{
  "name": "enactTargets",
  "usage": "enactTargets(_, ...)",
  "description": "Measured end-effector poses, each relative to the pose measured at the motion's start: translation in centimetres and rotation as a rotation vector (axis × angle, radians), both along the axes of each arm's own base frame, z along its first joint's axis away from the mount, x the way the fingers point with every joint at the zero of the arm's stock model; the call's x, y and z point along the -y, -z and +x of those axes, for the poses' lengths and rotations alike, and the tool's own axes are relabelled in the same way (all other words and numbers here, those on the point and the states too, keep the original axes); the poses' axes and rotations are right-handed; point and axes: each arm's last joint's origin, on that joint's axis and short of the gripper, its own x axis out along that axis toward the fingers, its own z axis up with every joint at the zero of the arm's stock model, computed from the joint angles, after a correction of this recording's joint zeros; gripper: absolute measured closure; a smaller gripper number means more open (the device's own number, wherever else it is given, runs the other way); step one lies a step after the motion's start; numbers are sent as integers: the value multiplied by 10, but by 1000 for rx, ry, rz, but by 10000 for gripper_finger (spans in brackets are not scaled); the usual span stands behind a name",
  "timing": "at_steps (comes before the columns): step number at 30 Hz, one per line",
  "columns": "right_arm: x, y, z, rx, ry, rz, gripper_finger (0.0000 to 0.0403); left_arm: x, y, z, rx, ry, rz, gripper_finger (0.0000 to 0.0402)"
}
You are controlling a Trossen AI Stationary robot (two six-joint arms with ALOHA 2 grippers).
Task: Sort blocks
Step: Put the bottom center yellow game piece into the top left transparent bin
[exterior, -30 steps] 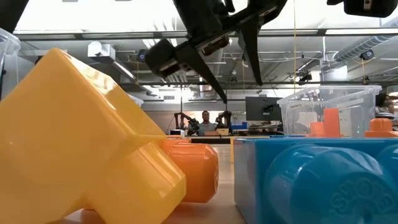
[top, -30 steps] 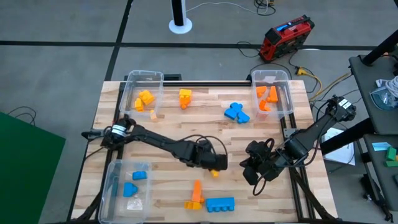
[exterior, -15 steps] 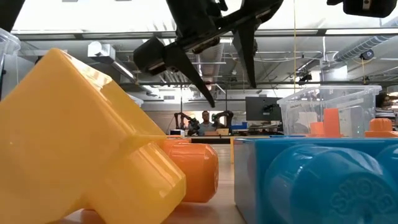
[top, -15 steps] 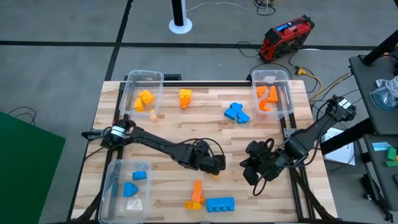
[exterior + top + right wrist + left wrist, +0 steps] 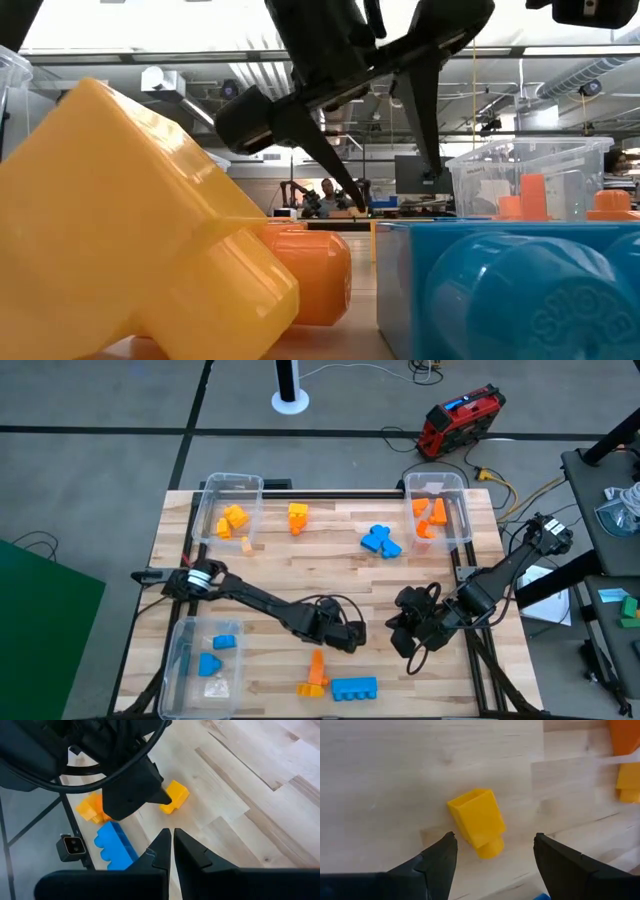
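I have the left gripper low over the middle of the table, fingers spread wide with nothing between them. In the left wrist view, the small yellow block lies flat on the wood just ahead of the fingertips, a little left of centre on the gap but not inside it, touching neither finger. Its round stud end points toward the gripper. The right gripper waits right of the table's middle, fingers pressed together and empty. An orange block and a blue block lie near the front edge.
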Motion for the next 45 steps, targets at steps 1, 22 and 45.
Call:
enactTargets(1,0,0,0,0,0,0,390,0,1,0,0,-10,-6,163)
enactTargets(22,0,0,0,0,3,3,390,-7,40,10,-80,82,71,163)
enactTargets(45,0,2,0,-5,2,-2,390,-10,45,9,-125,201,189,288)
